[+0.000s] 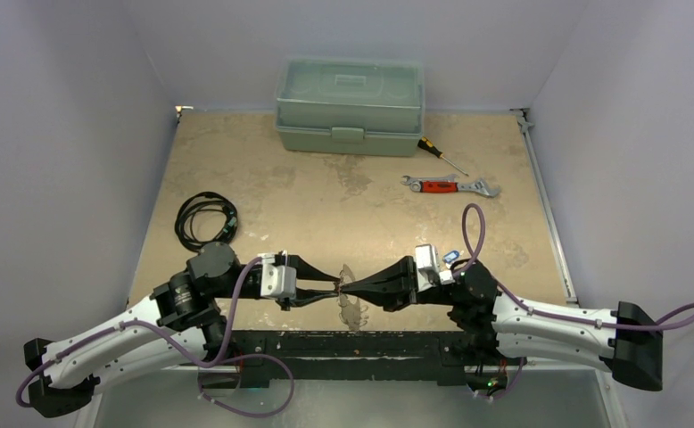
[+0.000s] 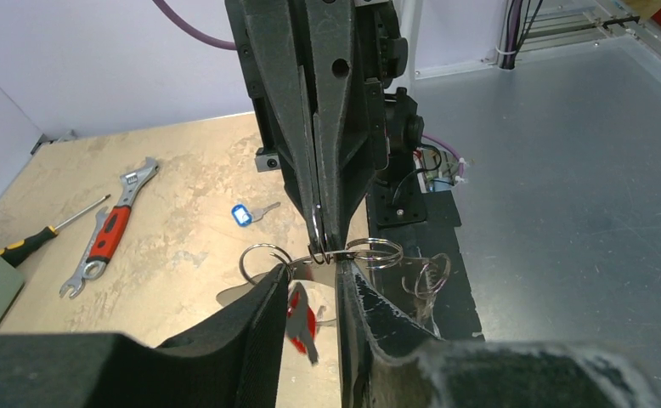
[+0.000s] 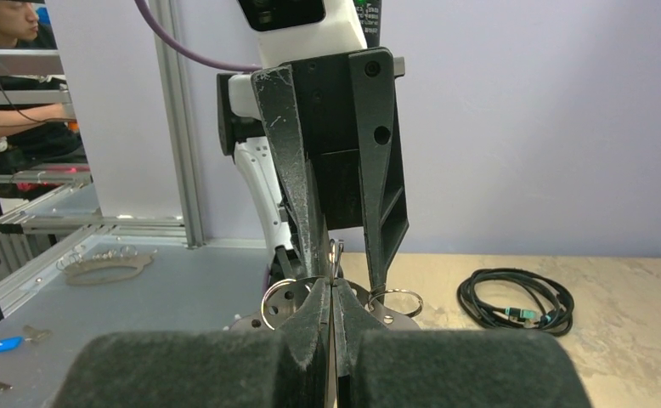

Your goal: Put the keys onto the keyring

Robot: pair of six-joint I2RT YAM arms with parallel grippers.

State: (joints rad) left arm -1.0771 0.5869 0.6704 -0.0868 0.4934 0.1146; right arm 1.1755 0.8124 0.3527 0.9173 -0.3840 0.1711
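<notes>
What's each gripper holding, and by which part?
Right gripper pinches the keyring by its thin wire. The red-tagged key sits between the left gripper's fingers; whether it's gripped cannot be told.

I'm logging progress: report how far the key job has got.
Done: neither tagged key looks threaded yet. In hand: right tool pinches the keyring; red-tagged key sits between the left tool's parted fingers beside it. Remaining: blue-tagged key lies on the table.

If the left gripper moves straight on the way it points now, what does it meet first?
Most likely the wire ring pinched in the right gripper, directly ahead of the left gripper; the exact depth is unclear.
</notes>
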